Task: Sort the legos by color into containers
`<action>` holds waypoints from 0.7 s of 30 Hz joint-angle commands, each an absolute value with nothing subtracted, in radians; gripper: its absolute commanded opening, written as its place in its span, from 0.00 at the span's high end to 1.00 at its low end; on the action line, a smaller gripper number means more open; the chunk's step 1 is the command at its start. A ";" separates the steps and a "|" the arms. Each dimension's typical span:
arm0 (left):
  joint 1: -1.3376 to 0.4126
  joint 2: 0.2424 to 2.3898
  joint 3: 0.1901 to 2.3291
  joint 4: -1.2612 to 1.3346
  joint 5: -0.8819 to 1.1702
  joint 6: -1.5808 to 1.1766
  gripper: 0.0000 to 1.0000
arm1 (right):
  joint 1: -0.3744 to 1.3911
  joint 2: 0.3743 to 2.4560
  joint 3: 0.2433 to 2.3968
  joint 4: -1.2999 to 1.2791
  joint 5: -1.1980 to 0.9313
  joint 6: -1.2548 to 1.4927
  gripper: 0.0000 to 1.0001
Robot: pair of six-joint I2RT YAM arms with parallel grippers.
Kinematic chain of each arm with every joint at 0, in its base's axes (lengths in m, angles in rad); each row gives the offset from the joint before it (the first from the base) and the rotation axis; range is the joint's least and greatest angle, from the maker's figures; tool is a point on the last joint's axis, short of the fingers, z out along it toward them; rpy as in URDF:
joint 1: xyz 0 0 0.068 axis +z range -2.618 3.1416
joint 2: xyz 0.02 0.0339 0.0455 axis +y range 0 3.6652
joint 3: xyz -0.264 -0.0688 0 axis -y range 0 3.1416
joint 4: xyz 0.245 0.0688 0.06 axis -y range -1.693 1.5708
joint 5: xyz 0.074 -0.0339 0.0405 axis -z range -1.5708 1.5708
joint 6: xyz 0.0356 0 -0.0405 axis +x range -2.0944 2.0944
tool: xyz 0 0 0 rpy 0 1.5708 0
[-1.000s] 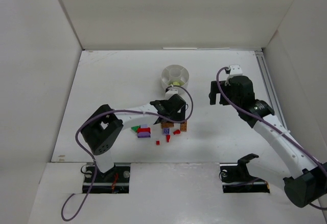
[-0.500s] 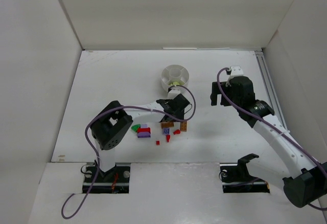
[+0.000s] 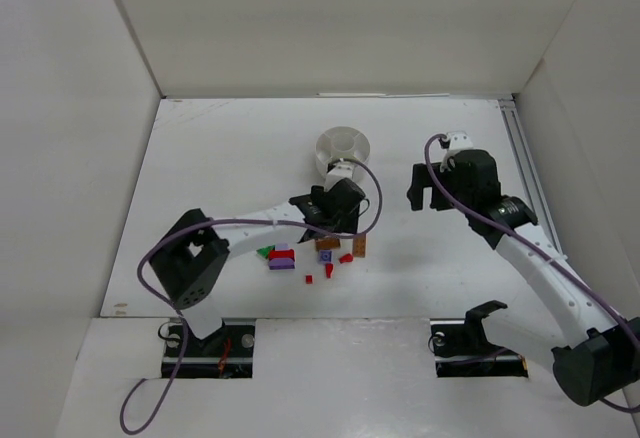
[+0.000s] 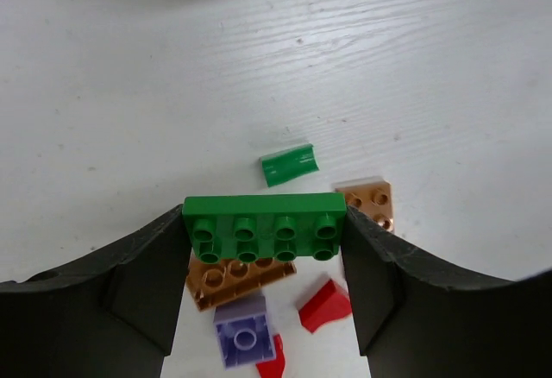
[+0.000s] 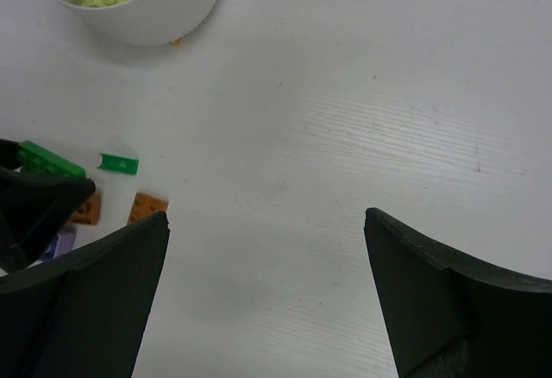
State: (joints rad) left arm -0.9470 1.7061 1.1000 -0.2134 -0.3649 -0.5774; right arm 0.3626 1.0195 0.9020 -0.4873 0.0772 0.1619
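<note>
Clamping a dark green brick in the left tool, hovering over loose orange-brown, purple and red legos on the bench, near the white dish, holding the right tool spread apart, gripping nothing.

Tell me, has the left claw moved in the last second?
Yes. The left gripper, shut on a green brick, has crept slightly up the top view toward the white dish.
</note>
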 commanded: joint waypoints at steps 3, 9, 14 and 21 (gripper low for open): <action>-0.951 1.456 0.981 -0.043 -0.264 -0.324 0.52 | 0.316 1.011 0.937 -0.486 -0.185 0.091 0.00; -0.971 1.324 0.885 0.083 0.004 -0.098 0.48 | 0.305 1.100 1.022 -0.544 -0.581 0.032 0.00; -0.991 1.324 0.936 0.037 0.026 -0.011 0.45 | 0.305 1.198 1.075 -0.492 -0.770 0.092 0.05; -1.022 1.354 0.983 0.028 0.008 0.028 0.48 | 0.373 1.337 1.161 -0.532 -0.807 0.074 0.17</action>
State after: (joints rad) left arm -1.0157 1.3514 0.9150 0.0067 -0.0040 -0.0216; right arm 0.3473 1.3090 1.1072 -0.5331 -0.7197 0.0853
